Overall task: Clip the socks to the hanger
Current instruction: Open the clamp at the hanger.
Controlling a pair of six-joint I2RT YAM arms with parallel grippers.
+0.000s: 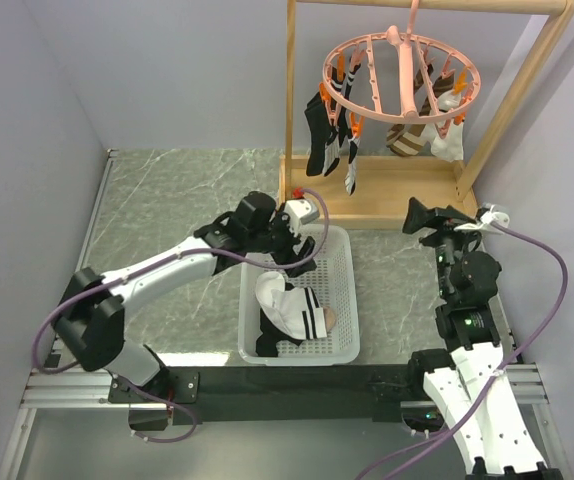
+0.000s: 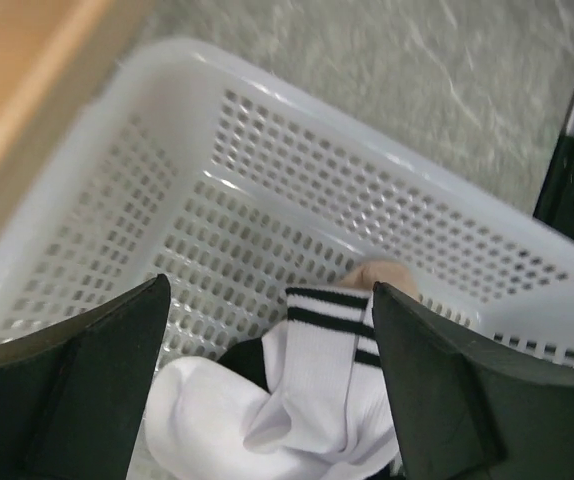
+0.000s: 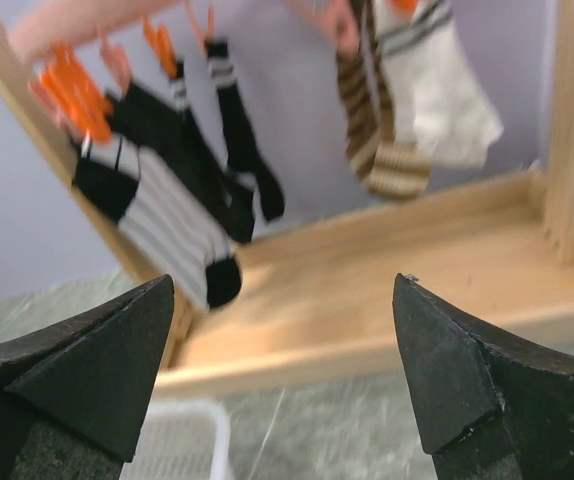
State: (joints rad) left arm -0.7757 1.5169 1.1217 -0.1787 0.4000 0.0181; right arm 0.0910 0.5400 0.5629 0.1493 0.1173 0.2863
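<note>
Hovering with its jaws spread wide and nothing between them, the left tool (image 2: 270,290) points down into a white perforated basket (image 2: 267,150). Just below its fingers lie the loose socks (image 2: 307,400): a white pair with black stripe bands at the cuff, bunched near the basket's near end, with a dark sock (image 2: 237,360) partly under them and a tan patch at the cuffs. Whether the fingers touch the fabric cannot be told. The basket sits on the grey marbled table (image 1: 187,190), between the two arms. The right tool (image 3: 282,285) is likewise spread and empty, held above the table to the right of the basket and aimed at the wooden rack (image 1: 289,100) at the far side. From the rack's top bar hangs the pink hanger (image 1: 404,80), its ring tilted. Orange clips (image 1: 341,68) on its left rim hold black and striped hung socks (image 1: 329,135); on its right rim hang a brown striped sock (image 1: 407,138) and a white one (image 1: 447,140), all clear of the rack's base.
</note>
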